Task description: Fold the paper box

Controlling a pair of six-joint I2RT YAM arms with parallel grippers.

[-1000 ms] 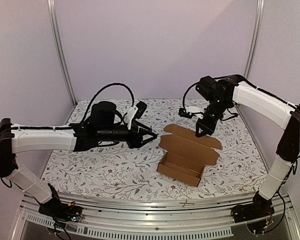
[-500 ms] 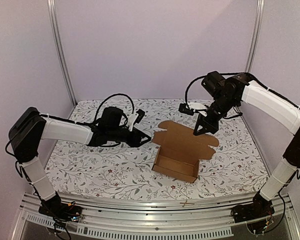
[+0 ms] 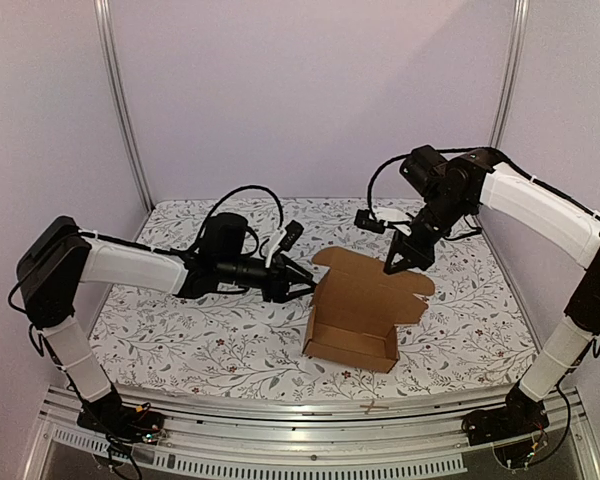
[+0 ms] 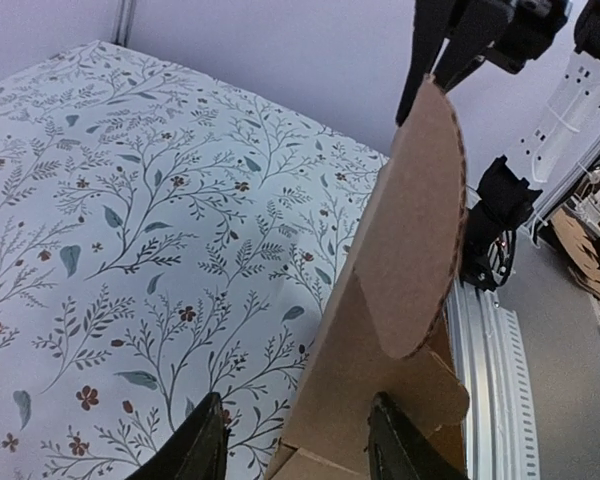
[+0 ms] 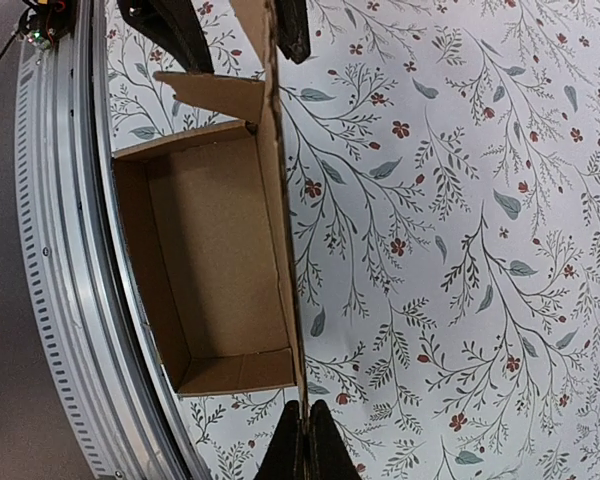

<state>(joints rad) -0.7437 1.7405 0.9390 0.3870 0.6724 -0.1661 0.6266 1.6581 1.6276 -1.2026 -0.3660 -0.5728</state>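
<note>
so box [image 3: 352,322] at table's [image 3: 180,340] front-middle, lid [image 3: 370,288] raised; right gripper [image 3: 398,262] pressed together at lid's top edge, left gripper [image 3: 302,284] spread by side flap [image 4: 415,230]: fold flap in first, then lower lid slowly

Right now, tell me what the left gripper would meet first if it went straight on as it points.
The paper box: the left gripper, jaws open, points at its side flap and raised lid, just ahead. The gap is hard to judge; nothing lies between.
</note>
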